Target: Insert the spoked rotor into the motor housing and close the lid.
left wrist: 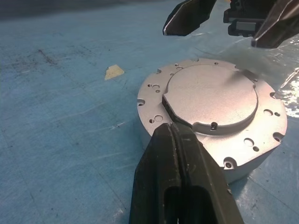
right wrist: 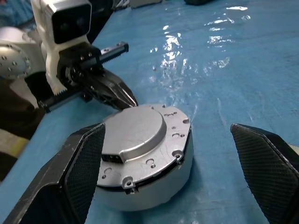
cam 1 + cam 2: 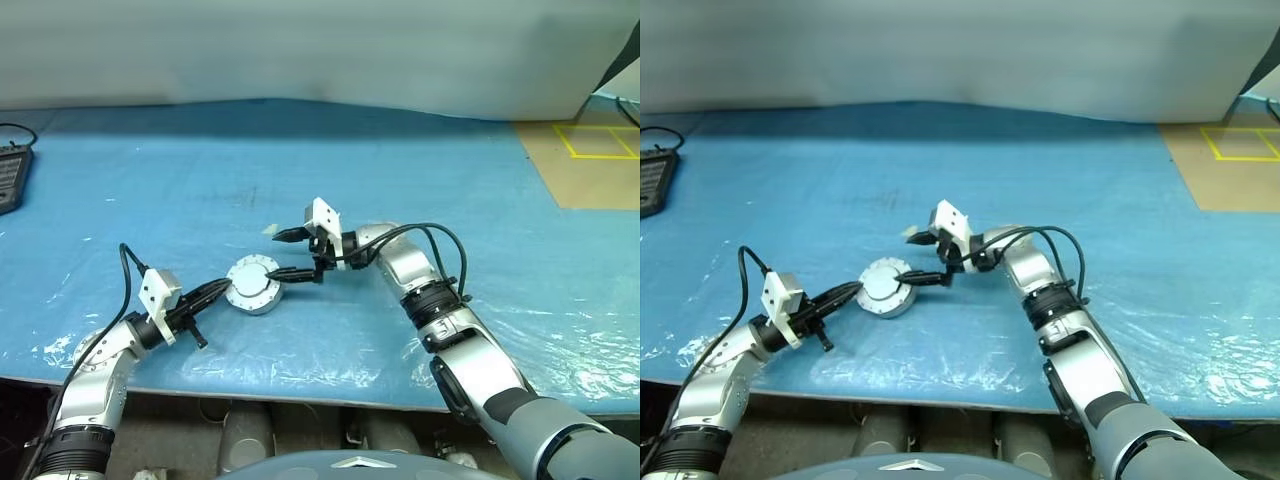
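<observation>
The housing (image 3: 253, 285) sits on the blue sheet (image 3: 300, 170), and its lid (image 2: 135, 128) lies flat down on top, closed, so what is inside is hidden. The rotor cannot be seen. The left gripper (image 1: 180, 135) is clenched, with its two fingers pressed together and nothing between them; its tip rests against the housing's top flange, at the edge of the lid. The right gripper (image 2: 180, 172) is released, with fingers spread wide, one with its tip over the housing's right part and the other out past its far right side, a little above. A small pale scrap (image 1: 113, 71) lies on the sheet near the housing, on its far side. A dark device (image 3: 10, 177) with a cable lies well apart from the housing, at the sheet's far left edge.
</observation>
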